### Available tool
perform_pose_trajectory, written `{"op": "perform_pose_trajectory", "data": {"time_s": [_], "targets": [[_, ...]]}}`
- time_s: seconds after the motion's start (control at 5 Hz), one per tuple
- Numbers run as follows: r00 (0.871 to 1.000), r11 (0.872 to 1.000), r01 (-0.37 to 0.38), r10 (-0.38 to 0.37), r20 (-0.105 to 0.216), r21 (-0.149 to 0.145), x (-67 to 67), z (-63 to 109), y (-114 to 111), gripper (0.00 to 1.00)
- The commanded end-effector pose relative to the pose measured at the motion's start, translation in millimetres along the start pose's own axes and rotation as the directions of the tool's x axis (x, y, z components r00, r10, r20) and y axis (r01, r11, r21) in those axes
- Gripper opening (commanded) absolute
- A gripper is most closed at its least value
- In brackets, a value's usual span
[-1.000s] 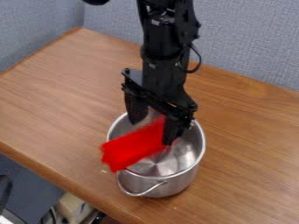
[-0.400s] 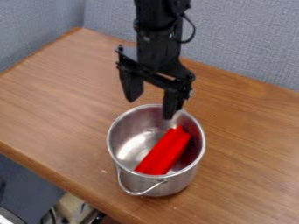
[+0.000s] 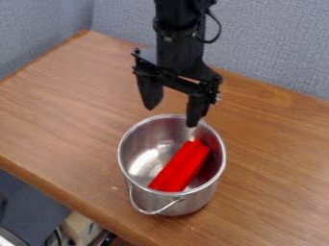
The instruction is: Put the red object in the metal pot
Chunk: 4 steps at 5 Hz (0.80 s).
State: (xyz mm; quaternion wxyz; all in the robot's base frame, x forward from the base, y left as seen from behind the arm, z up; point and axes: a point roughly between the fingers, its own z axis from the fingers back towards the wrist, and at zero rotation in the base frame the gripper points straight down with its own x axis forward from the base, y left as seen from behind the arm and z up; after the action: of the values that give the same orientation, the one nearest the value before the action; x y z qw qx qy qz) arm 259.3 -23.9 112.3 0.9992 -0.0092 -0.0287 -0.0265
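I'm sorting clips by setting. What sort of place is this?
Probably an office or lab corner: a brown wooden desk, a grey fabric partition wall, and a black robot arm mounted above.

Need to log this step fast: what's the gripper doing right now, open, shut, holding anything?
Gripper: open, holding nothing, hanging above the metal pot; the red object lies inside the pot.
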Motion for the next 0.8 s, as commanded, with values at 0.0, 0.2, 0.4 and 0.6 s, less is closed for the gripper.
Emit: {"op": "perform_pose_trajectory", "data": {"time_s": [0.0, 0.2, 0.4, 0.6], "targets": [[0.999, 1.000, -0.027, 0.028, 0.047, -0.016, -0.5, 10.5, 11, 1.00], [0.998, 0.999, -0.001, 0.003, 0.056, -0.033, -13.4, 15.2, 15, 1.00], [0.998, 0.999, 0.029, -0.026, 0.065, -0.043, -21.8, 19.3, 14, 1.00], [0.997, 0.998, 0.009, -0.005, 0.073, -0.056, -23.5, 17.3, 10, 1.00]]}}
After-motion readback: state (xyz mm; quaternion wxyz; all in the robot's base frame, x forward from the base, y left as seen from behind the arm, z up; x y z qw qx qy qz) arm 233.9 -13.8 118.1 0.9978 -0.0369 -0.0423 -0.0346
